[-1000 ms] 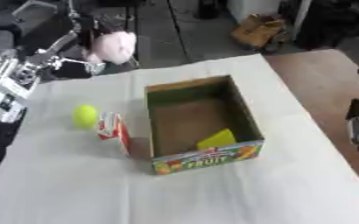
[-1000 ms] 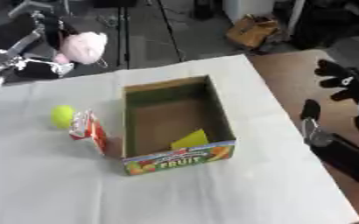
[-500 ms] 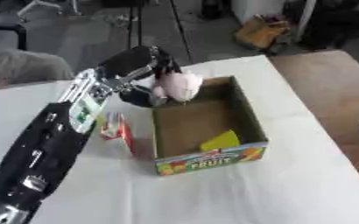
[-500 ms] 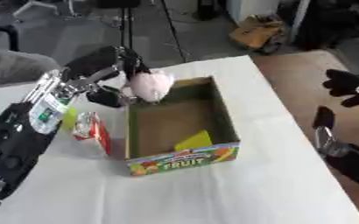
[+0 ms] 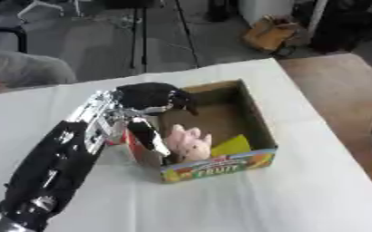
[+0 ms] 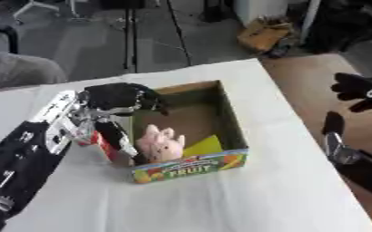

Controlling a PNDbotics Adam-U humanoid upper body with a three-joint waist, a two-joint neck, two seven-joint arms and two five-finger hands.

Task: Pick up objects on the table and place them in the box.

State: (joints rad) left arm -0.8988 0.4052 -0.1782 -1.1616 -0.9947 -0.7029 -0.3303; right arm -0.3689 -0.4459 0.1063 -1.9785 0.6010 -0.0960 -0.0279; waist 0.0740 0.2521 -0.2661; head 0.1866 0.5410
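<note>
My left hand [image 5: 154, 97] hangs over the box [image 5: 256, 131], fingers relaxed and holding nothing; the pink plush [image 5: 188, 142] lies inside beside a yellow piece [image 5: 233, 146]. Pulling back, I could snag the box's near wall and drag it across the bench [image 5: 300, 195].

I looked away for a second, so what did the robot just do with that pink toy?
The left hand carried the pink plush toy from up at the far left of the table over to the fruit box and let it go; it now lies inside, beside the yellow piece, with the fingers spread above the box wall. The box and the red carton stayed put.
</note>
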